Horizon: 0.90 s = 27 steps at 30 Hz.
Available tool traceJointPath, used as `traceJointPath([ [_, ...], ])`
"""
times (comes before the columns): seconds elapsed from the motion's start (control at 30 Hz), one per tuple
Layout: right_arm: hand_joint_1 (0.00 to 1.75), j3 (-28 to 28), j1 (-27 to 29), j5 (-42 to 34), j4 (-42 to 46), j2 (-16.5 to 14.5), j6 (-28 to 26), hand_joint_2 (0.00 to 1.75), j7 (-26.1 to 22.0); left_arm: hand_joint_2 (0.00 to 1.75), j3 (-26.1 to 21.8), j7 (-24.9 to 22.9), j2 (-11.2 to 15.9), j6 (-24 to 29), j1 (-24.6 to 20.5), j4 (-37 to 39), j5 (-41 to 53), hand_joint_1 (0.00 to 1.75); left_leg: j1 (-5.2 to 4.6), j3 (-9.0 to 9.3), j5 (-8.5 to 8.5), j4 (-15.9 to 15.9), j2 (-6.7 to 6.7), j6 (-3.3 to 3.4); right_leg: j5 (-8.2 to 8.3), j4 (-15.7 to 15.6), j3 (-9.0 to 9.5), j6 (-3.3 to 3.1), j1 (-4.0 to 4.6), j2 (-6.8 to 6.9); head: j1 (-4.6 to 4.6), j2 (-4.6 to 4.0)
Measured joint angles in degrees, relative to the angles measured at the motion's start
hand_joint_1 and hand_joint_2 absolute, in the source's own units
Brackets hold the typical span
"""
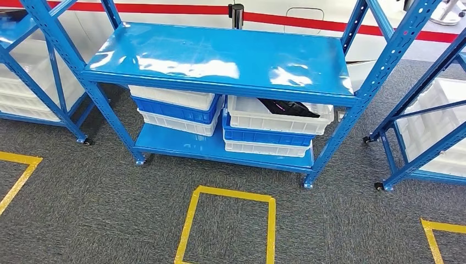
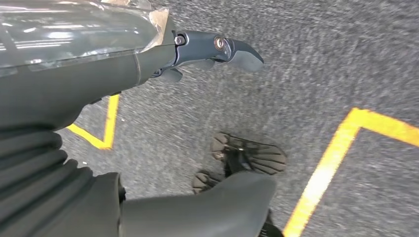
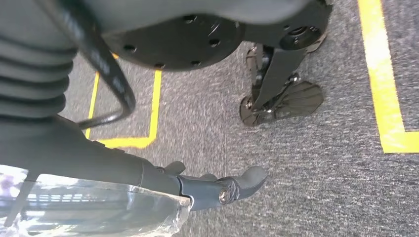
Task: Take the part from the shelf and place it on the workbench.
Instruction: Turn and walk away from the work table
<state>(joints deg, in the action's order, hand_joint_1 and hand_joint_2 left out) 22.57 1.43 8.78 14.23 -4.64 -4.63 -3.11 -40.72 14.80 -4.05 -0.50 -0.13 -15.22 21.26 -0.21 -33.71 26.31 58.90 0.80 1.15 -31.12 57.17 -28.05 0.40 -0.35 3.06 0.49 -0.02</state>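
The part (image 1: 288,108) is a black object lying in the top white bin (image 1: 277,121) of the right-hand stack, under the top board of the blue shelf (image 1: 220,58) straight ahead in the head view. My left hand (image 2: 197,49) hangs above the grey carpet, its fingers stretched out and holding nothing. My right hand (image 3: 207,190) also hangs over the carpet, fingers extended and empty. Both hands are far from the shelf.
A second stack of white and blue bins (image 1: 175,110) sits on the lower board to the left. More blue racks with white bins stand at the left (image 1: 33,82) and right (image 1: 434,126). A yellow tape square (image 1: 231,225) marks the carpet before the shelf.
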Motion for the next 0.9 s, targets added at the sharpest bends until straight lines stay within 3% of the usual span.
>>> traceJointPath([
  [0.63,0.00,-16.59,5.23,-6.92,5.62,3.44,3.57,0.00,2.33,0.00,30.14,-11.74,2.25,0.54,6.40,-5.18,-17.06,0.00,0.00,0.00,0.02,0.00,0.00,0.02,-0.01,-0.01,0.00,0.00,0.00,0.00,0.00,0.00],
  [0.9,0.00,-20.29,6.28,-8.56,6.89,4.27,4.58,0.00,3.00,0.00,37.01,-14.51,2.75,0.59,7.73,-6.32,-21.04,0.00,0.00,0.00,0.03,0.00,0.00,0.02,-0.01,-0.01,0.00,0.00,0.00,0.00,-0.01,0.00],
])
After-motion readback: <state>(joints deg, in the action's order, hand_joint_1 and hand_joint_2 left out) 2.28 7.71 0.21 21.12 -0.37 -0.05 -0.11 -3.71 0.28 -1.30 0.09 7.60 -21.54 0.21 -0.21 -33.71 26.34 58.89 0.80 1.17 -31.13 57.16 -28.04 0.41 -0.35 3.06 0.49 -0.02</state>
